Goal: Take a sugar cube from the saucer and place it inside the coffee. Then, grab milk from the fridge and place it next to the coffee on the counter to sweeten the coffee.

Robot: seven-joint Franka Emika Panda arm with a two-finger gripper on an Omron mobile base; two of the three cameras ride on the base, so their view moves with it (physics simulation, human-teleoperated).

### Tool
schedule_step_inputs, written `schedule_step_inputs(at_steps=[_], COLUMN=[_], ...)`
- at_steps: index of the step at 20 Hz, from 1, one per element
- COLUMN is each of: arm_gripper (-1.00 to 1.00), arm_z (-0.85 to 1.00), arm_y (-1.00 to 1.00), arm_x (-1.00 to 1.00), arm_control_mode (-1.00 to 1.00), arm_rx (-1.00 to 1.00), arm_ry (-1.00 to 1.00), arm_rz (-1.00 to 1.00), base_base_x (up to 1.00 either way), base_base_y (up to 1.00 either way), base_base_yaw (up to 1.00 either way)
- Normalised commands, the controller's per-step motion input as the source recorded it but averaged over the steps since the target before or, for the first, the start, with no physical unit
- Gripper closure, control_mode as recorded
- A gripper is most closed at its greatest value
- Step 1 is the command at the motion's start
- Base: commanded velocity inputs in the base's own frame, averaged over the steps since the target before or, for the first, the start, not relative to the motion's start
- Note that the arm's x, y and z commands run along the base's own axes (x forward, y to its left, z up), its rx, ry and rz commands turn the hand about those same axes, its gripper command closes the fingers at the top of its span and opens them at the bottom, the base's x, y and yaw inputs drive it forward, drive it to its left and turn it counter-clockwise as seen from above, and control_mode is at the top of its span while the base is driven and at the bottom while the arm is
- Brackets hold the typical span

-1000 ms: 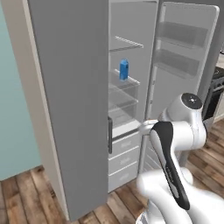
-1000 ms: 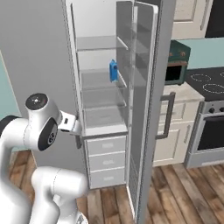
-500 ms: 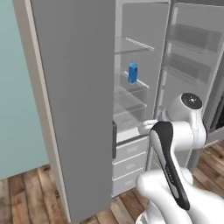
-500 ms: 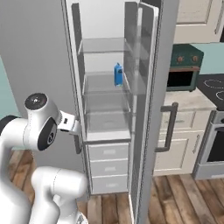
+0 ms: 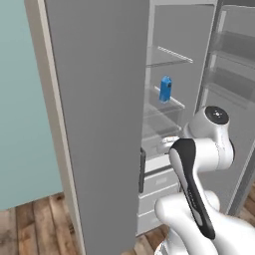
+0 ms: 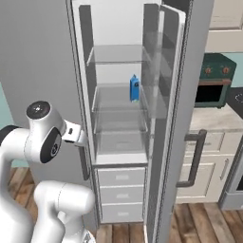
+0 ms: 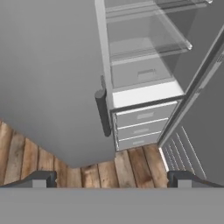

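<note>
fridge [image 6: 118,142]: one, door open
milk [image 6: 135,88]: one carton, upright on a clear shelf
drawers [image 7: 138,124]: three
my fingers [image 7: 111,179]: two, spread wide, holding nothing

A teal wall [image 5: 25,109] stands to the left of the tall grey appliance, and a strip of the same colour shows low at the left of the right base view. The floor [image 7: 96,168] is brown wooden planks, laid at varied tones, running under the lower drawers. To the right, cream panelled cabinets [image 6: 209,166] stand behind the open fridge door's long dark handle [image 6: 192,159], with a pale upper cupboard [image 6: 227,21] above. A dark green microwave [image 6: 213,80] with round knobs sits on the bench top [image 6: 213,118]. The light is even and soft, with no hard shadows.
</note>
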Motion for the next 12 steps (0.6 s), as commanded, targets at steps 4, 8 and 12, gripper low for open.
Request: schedule_step_inputs(at_steps=[4,8,12], arm_gripper=[-1.00,-1.00,-1.00], arm_z=[0.00,0.00,0.00], arm_y=[0.00,0.00,0.00], arm_x=[0.00,0.00,0.00], arm_control_mode=[1.00,1.00,1.00], arm_rx=[0.00,0.00,0.00], arm_ry=[0.00,0.00,0.00], arm_rz=[0.00,0.00,0.00], base_base_x=[0.31,0.44,0.53], base_base_y=[-0.34,-0.37,-0.33], base_base_yaw=[0.07,0.06,0.05])
